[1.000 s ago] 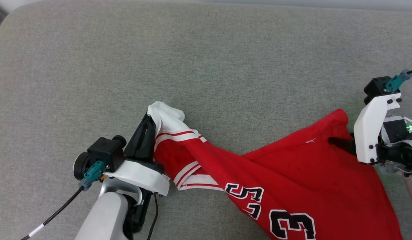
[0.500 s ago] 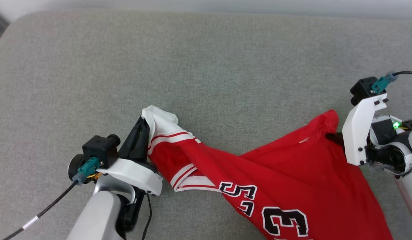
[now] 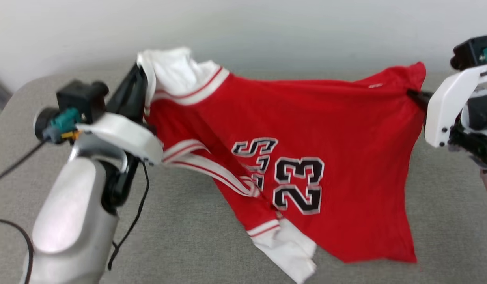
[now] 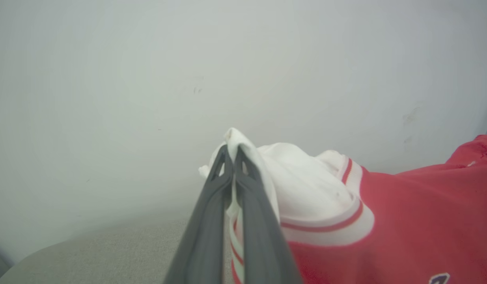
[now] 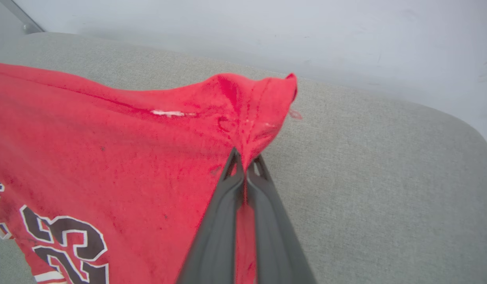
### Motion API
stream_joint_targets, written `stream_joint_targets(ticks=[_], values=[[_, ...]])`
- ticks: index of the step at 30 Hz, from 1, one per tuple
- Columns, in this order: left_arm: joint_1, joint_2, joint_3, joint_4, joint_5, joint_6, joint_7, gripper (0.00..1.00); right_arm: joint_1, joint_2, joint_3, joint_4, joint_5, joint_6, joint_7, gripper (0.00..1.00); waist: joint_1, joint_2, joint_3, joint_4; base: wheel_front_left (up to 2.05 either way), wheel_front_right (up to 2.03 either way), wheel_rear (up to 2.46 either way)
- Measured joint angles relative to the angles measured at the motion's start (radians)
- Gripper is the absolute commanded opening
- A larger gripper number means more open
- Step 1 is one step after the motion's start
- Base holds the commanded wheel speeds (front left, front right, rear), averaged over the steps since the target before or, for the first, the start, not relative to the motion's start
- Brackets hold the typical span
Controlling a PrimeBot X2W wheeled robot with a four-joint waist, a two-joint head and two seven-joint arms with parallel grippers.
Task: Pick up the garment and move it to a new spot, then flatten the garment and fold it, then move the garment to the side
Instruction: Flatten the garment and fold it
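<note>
Both arms are now holding the garment up above the grey cushion, whereas a second ago it was lying low on the cushion. The left gripper is clamping the white striped end, and the right gripper is pinching a red corner. The cloth is hanging spread between them, with its lower end seemingly brushing the cushion. While carrying it, I think the arms should be moving together and keeping the top edge level and tight.
</note>
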Motion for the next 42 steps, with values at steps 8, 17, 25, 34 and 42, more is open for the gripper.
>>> stream_joint_targets(ticks=[8, 17, 25, 34, 42], values=[[-0.266, 0.0, 0.005, 0.158, -0.002, -0.021, 0.028, 0.0, -0.149, 0.017, -0.044, 0.053, -0.062, 0.0, -0.105, 0.0, -0.0001, 0.0, -0.007, -0.05, 0.0, 0.0, 0.0], [-0.608, 0.034, 0.007, 0.32, 0.045, -0.022, 0.035, 0.0, -0.372, 0.02, -0.074, 0.073, -0.099, 0.0, -0.199, 0.0, 0.0, 0.0, 0.108, -0.084, 0.0, 0.0, 0.0], [-0.876, 0.075, 0.01, 0.39, 0.096, -0.013, -0.006, 0.0, -0.56, 0.01, -0.096, 0.069, -0.126, 0.001, -0.313, 0.0, 0.0001, 0.0, 0.271, -0.108, 0.0, 0.0, 0.0], [-1.045, 0.095, 0.013, 0.446, 0.112, -0.012, -0.046, 0.0, -0.712, 0.003, -0.084, 0.089, -0.135, 0.001, -0.439, 0.0, 0.0001, 0.0, 0.437, -0.126, 0.0, 0.0, 0.0], [-1.06, 0.079, 0.02, 0.505, 0.086, -0.009, -0.076, 0.0, -0.751, 0.013, -0.035, 0.157, -0.11, 0.001, -0.486, 0.0, 0.0002, 0.0, 0.541, -0.127, 0.0, 0.0, 0.0]])
